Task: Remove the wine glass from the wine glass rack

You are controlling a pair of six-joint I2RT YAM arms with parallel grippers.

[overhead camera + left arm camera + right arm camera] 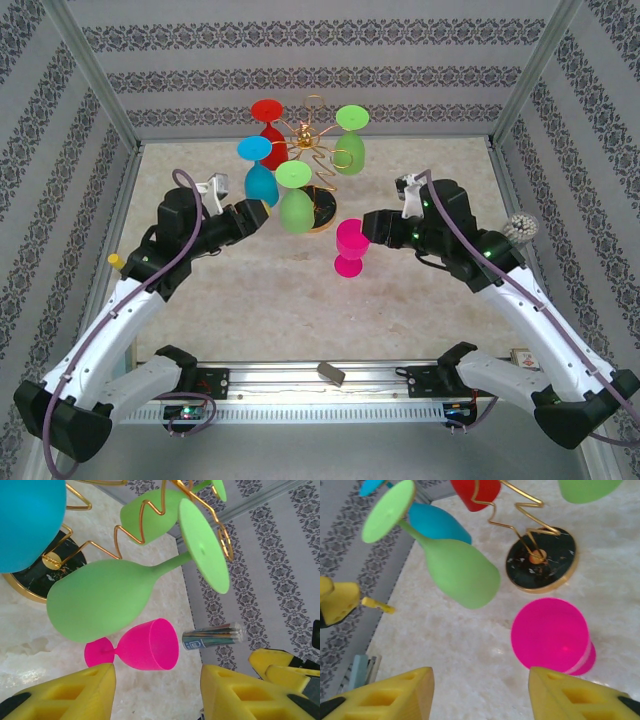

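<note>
Left of centre in the top view, the left gripper (257, 213) sits just beside the blue glass (260, 185), its yellow pads (75, 690) spread with nothing between them. At upper centre, the wine glass rack (306, 140) carries 4 hanging glasses: 1 red, 1 blue, 2 green. Lower right of its base, the pink wine glass (350, 245) stands on the table (250, 300), off the rack. The right gripper (372, 228) is just beside it, fingers parted, gripping nothing.

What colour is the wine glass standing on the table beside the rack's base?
Bright pink; the wine glass shows best in the right wrist view.
</note>
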